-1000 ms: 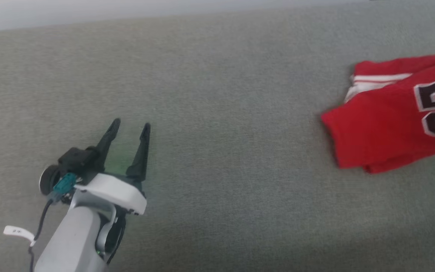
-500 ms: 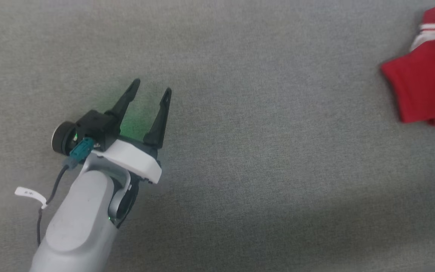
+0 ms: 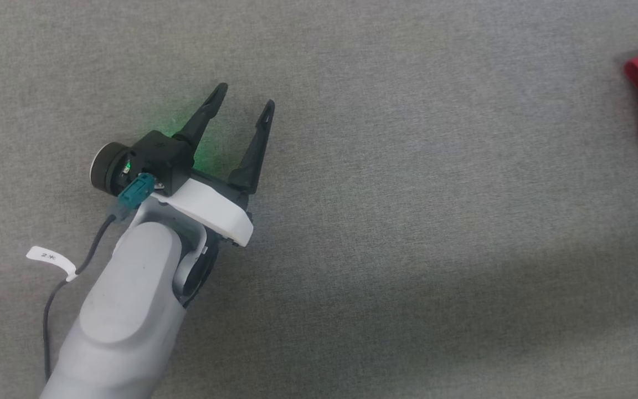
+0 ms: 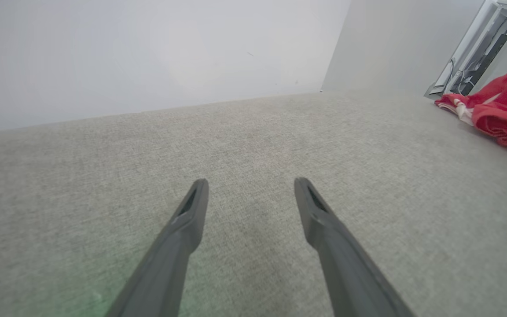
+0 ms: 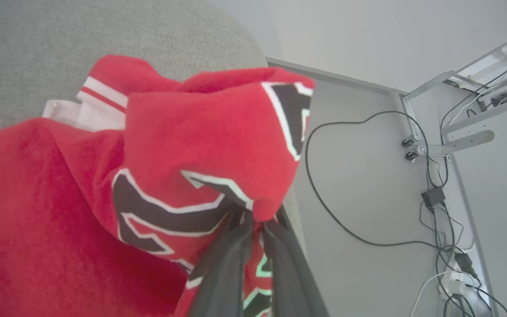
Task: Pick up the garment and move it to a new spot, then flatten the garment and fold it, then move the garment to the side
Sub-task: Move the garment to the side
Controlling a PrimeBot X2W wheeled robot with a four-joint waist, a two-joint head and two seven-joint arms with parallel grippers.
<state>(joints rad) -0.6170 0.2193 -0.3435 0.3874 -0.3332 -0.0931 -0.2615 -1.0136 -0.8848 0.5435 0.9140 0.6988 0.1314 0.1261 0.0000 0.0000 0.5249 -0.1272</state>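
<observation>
Left gripper [image 3: 244,98]: fingers spread apart, nothing between them, over the grey fabric surface [image 3: 407,194]. A wide bare stretch runs ahead of it to the far edge at the wall [image 4: 148,53], and also to its right. Right gripper [image 5: 257,229]: fingers pinched together on a bunched fold of the garment [image 5: 209,132], at the black print. Garment sits by the surface's right edge, well apart from the left gripper. Floor [image 5: 359,176] with cables [image 5: 324,207] is just past that edge.

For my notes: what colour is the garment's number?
Black, white-outlined, on the red garment; right wrist view.
</observation>
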